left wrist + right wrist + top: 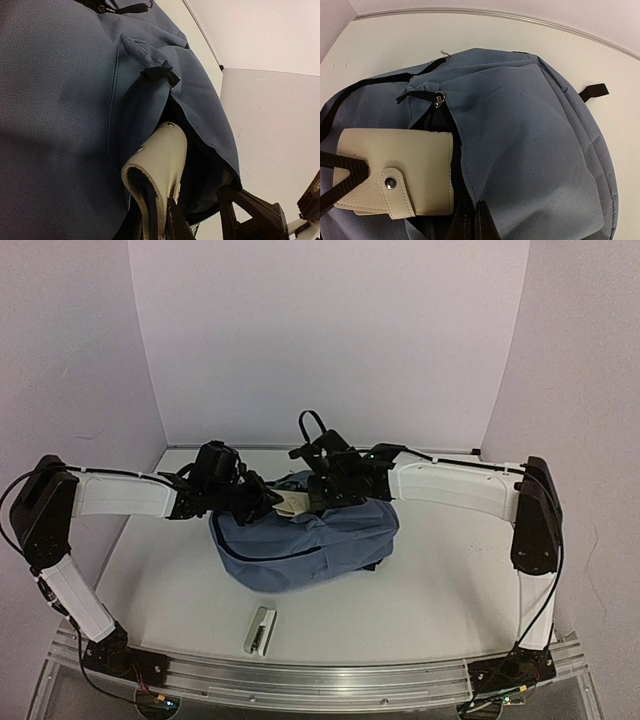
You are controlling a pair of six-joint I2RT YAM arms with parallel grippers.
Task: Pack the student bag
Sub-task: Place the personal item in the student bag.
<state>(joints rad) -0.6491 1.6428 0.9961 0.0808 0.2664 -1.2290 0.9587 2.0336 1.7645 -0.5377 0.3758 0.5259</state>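
My view: student bag in the middle of the desk; wallet partly in its opening at rear left, pinched by the left tool; small object before the bag, well apart.

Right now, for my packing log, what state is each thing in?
student bag: lying on the table, zip opening parted.
cream wallet: snap fastened, partway into the opening.
left gripper: jaws shut on the cream wallet.
right gripper: jaws shut on the student bag's opening edge.
small white object: lying apart from the bag, untouched.
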